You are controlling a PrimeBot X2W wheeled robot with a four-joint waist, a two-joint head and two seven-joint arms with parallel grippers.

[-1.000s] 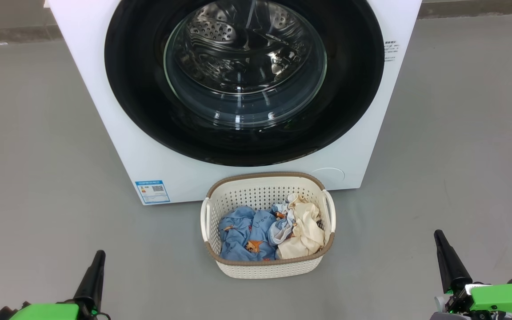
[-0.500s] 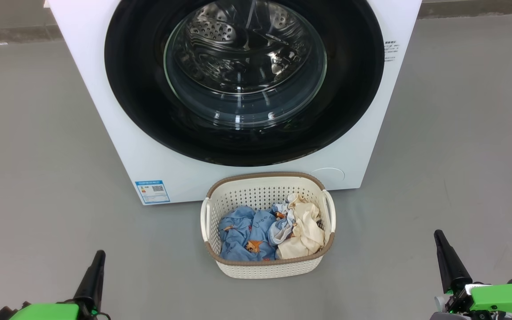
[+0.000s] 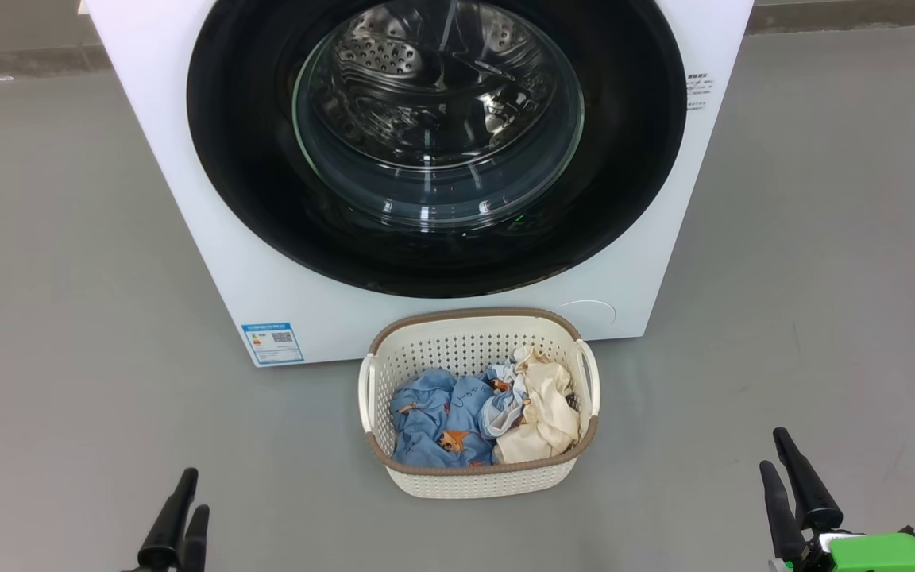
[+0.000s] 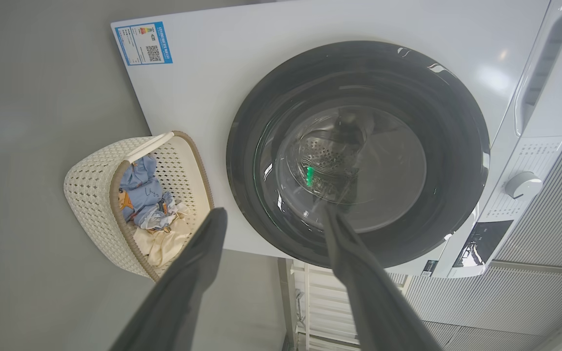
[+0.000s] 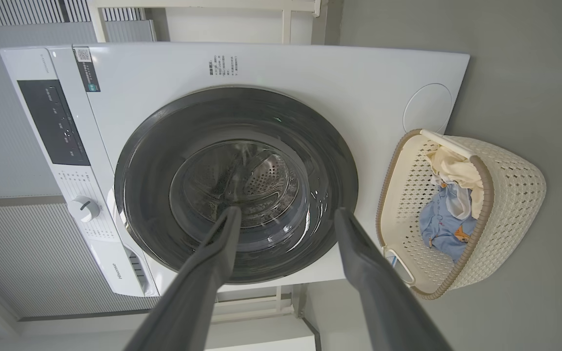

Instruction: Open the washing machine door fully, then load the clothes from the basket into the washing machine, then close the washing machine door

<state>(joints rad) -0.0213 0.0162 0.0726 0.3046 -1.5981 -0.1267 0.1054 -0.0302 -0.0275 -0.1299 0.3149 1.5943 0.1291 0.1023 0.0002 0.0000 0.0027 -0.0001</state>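
— Which way does the washing machine [image 3: 187, 199] face?
— Toward the robot; its round black door [image 3: 251, 159] lies closed, flat on the front.
— And the basket [image 3: 473, 477]?
— On the floor [image 3: 68, 318] just before the machine, its long side running left to right, with the clothes [image 3: 442, 421] inside.
— The left end effector [image 3: 194, 492] and right end effector [image 3: 773, 450]?
— Both low, fingers spread wide, holding nothing.

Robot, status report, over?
Left gripper open, right gripper open, both empty. Round glossy black washing machine door shut. Blue and cream clothes in cream perforated basket. Nothing in the way.
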